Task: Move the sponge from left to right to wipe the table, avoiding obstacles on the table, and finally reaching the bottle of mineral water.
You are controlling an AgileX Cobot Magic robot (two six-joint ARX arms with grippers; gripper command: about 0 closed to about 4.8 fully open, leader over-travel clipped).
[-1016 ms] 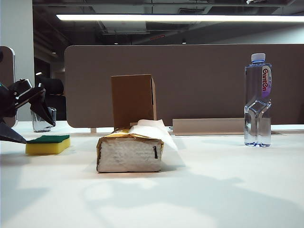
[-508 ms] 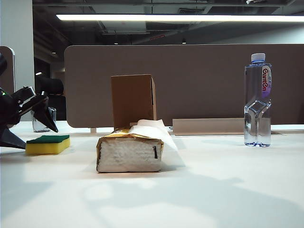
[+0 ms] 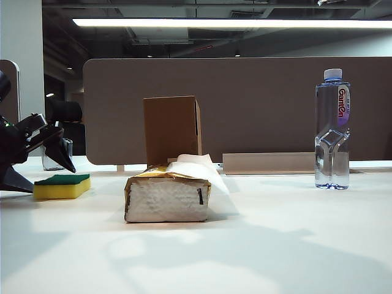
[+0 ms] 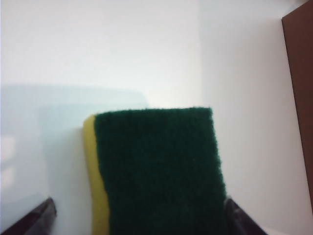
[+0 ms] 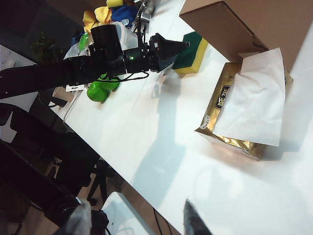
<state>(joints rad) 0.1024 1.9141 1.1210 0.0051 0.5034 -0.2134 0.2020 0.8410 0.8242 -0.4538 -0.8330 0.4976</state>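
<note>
The sponge (image 3: 62, 186), a yellow foam block with green scouring top, lies ungrasped on the white table (image 3: 275, 245). Your left gripper (image 3: 38, 166) straddles it, jaws wide: lower and close. Right gripper (image 5: 137, 215) hovers high above the table, jaws parted and empty.

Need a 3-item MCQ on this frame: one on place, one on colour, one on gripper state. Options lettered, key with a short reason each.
1. Where does the sponge lie on the table?
A. beside the bottle
B. at the exterior view's left, by the left gripper
C. on top of the cardboard box

2. What colour is the sponge's top face?
A. dark green
B. red
C. white

3. How do the left gripper's jaws stand?
A. shut on the sponge
B. shut on nothing
C. open, with the sponge between the fingertips in the left wrist view

Key: 1 B, it sits far left, well away from the bottle of mineral water. 2 A, green layer over yellow foam. 3 C, both fingertips stand apart, flanking the sponge.
</note>
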